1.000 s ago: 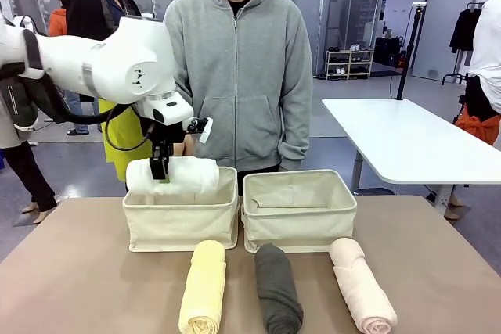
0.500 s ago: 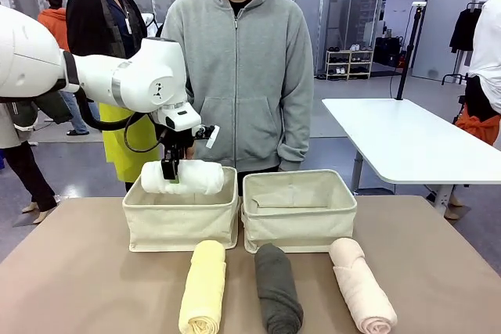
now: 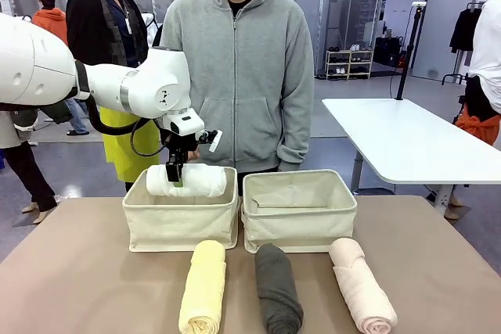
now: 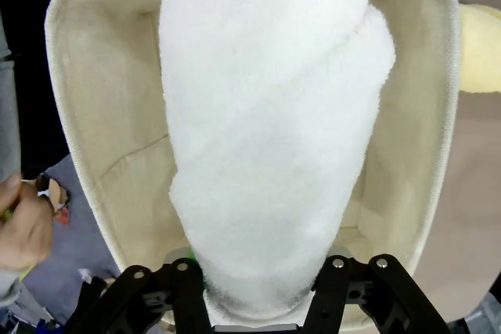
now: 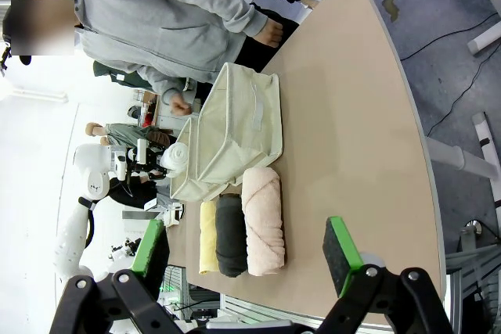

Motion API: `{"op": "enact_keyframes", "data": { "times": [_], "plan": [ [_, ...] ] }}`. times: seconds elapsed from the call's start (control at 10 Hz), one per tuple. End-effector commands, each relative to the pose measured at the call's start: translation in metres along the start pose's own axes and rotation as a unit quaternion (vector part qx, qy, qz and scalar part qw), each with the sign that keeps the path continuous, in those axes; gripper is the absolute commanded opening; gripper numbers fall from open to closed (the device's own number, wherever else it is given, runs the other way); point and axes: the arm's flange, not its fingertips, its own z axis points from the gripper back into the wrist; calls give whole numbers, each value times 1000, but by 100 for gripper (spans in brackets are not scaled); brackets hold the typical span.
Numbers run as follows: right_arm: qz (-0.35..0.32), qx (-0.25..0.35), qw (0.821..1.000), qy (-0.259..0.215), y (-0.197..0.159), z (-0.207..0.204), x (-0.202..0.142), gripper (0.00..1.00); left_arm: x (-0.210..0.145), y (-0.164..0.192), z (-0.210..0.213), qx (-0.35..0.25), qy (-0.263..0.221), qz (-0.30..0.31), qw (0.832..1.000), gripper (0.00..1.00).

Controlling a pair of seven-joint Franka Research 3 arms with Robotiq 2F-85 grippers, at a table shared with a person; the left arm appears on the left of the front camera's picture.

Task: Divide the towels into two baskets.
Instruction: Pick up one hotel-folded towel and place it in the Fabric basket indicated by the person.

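Though the canvas basket (image 3: 180, 228) is boxy, the fluffy white towel (image 3: 197, 181) is cylindrical.

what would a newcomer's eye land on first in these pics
The left gripper with a white towel between its fingers, at the rim of the left basket. Then the yellow towel, dark grey towel and pink towel lined up nearer the camera, and the person in a grey hoodie standing at the far side.

A white towel (image 3: 188, 181) is hanging over the left basket (image 3: 180, 226), which is matching the right basket (image 3: 299, 223) in plain cream. Before the two baskets, a pale yellow towel (image 3: 203, 287), dark grey towel (image 3: 278, 289) and pale pink towel (image 3: 362, 287) are lying.
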Motion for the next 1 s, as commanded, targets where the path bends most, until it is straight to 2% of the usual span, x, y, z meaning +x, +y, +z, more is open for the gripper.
{"op": "enact_keyframes", "data": {
  "times": [0.0,0.5,0.7,0.8,0.9],
  "plan": [
    [1,6,1000,-5,2,1,-2,100,0,2,5,4,8,7,1000,100],
    [1,6,1000,-5,2,1,-2,100,-4,-5,3,1,5,19,1000,100],
    [1,6,1000,-5,2,1,-2,100,-13,-21,10,10,-6,41,999,100],
    [1,6,1000,-5,2,1,-2,100,-2,0,1,0,0,13,1000,100],
    [1,6,1000,-5,2,1,-2,100,-2,0,1,0,0,13,1000,100]
  ]
}}
